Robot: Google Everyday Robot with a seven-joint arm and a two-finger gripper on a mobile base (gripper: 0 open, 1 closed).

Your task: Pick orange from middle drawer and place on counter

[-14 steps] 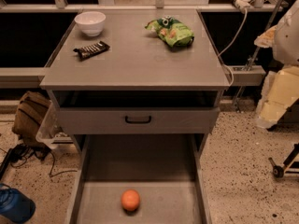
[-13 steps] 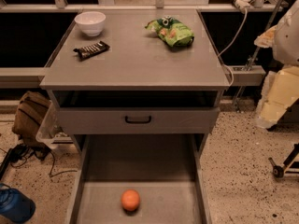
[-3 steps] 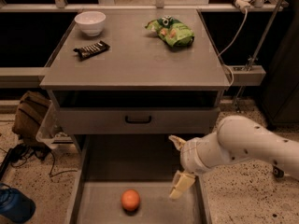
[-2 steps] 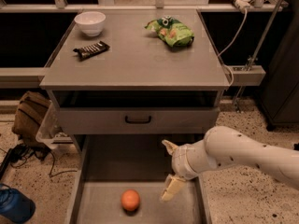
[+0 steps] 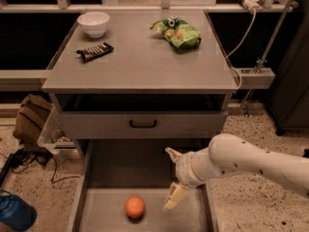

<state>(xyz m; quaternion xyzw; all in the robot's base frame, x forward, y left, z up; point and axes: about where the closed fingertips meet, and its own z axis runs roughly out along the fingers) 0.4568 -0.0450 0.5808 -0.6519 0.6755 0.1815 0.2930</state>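
The orange (image 5: 135,207) lies on the floor of the pulled-out middle drawer (image 5: 102,178), near its front. My gripper (image 5: 172,176) reaches in from the right on a white arm, over the drawer. It is open, with one finger up near the drawer front and the other down near the floor. It sits to the right of the orange and a little above it, not touching it. The counter (image 5: 140,62) is the grey top of the cabinet, above.
On the counter stand a white bowl (image 5: 93,22), a dark snack bar (image 5: 94,51) and a green snack bag (image 5: 177,31). A closed drawer front with a black handle (image 5: 143,124) is above the open drawer. A brown bag (image 5: 32,121) and a blue bottle (image 5: 15,212) are on the floor at left.
The arm came in from the right side and now reaches over the drawer. In the last second the gripper moved left, closer to the orange. The orange has not moved.
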